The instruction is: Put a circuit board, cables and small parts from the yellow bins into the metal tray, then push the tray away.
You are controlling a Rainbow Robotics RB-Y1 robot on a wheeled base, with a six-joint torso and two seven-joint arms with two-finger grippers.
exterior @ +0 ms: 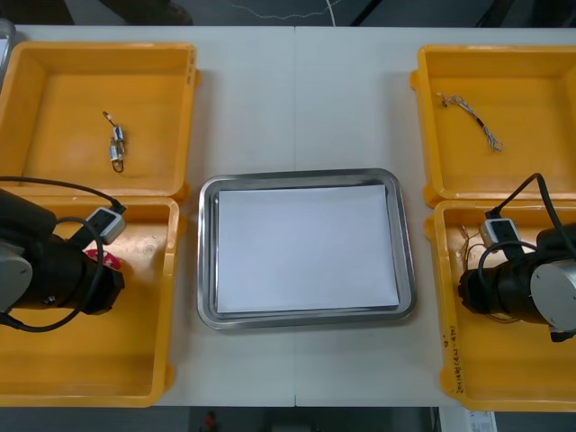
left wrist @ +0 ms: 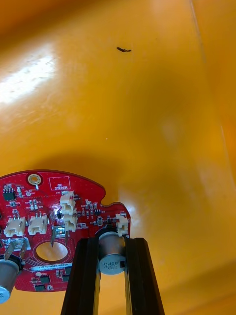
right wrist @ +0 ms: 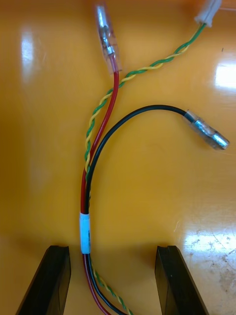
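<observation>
A round red circuit board (left wrist: 54, 221) lies in the near left yellow bin (exterior: 135, 360). My left gripper (left wrist: 112, 242) is shut on a silver cylindrical component at the board's edge; in the front view a bit of the board (exterior: 103, 259) shows beside the left gripper (exterior: 115, 277). In the near right bin (exterior: 504, 378), my right gripper (right wrist: 112, 251) stands open. A cable bundle (right wrist: 86, 231) of red, black and twisted green-yellow wires with a white band runs between its fingers (right wrist: 49, 278), nearer one of them. The metal tray (exterior: 405, 252), white inside, sits between the bins.
The far left bin (exterior: 54, 90) holds small metal parts (exterior: 117, 146). A thin twisted cable (exterior: 470, 115) lies in the far right bin (exterior: 540, 162). Bare table stretches beyond the tray's far edge.
</observation>
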